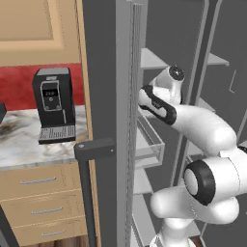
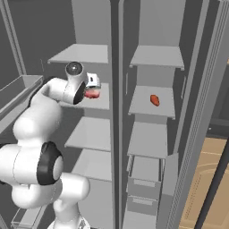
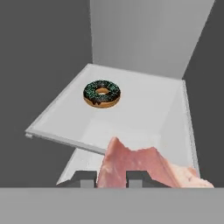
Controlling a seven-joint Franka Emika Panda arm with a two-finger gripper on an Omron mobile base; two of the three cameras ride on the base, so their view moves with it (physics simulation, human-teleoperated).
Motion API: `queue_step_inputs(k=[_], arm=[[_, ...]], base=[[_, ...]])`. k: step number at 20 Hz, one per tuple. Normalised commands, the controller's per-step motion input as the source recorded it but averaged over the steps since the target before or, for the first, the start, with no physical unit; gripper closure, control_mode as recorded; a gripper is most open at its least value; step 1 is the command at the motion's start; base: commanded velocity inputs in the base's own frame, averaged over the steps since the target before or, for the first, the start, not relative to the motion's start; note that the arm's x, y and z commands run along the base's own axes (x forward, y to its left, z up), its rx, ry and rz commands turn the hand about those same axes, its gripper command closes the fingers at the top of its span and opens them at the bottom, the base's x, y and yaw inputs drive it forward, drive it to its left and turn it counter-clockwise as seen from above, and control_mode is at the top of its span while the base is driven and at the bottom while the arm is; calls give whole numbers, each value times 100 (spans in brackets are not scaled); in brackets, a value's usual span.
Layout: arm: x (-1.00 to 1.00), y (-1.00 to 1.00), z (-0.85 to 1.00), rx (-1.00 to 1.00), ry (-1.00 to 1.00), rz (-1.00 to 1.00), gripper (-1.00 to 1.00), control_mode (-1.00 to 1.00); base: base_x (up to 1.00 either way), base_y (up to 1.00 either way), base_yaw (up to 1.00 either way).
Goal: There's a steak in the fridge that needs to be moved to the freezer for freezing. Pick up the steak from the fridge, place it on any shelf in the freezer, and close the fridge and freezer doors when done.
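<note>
Pinching the steak (image 3: 140,168) at the bottom centre of the hand view, the gripper (image 3: 111,178) has its jaws pressed onto the slab's near edge; judged light, soft and floppy, it hangs before a shelf (image 3: 144,127) bearing 1 doughnut (image 3: 102,94).

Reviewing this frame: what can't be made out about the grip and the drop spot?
- Gripper fingertips: hand view, mostly covered by the steak; contact unclear.
- Steak: right base view, partly behind the wrist.
- Small reddish item on the other compartment's shelf: too small to identify.
- Shelf with the donut: near part hidden by the steak.
</note>
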Motion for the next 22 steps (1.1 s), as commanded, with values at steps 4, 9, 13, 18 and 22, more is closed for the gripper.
queue_step_inputs(k=[4,9,13,18,22], arm=[[-100,-9,64,-10,2,11,100,-100],[-100,-30,37,-10,-4,9,100,-100],[-94,-31,31,-14,-4,8,100,-100],[-71,-28,37,-29,1,9,100,-100],[-68,-43,27,-36,4,10,100,-100]], base=[[0,0,0],[0,0,0],[0,0,0],[0,0,0],[0,0,0]])
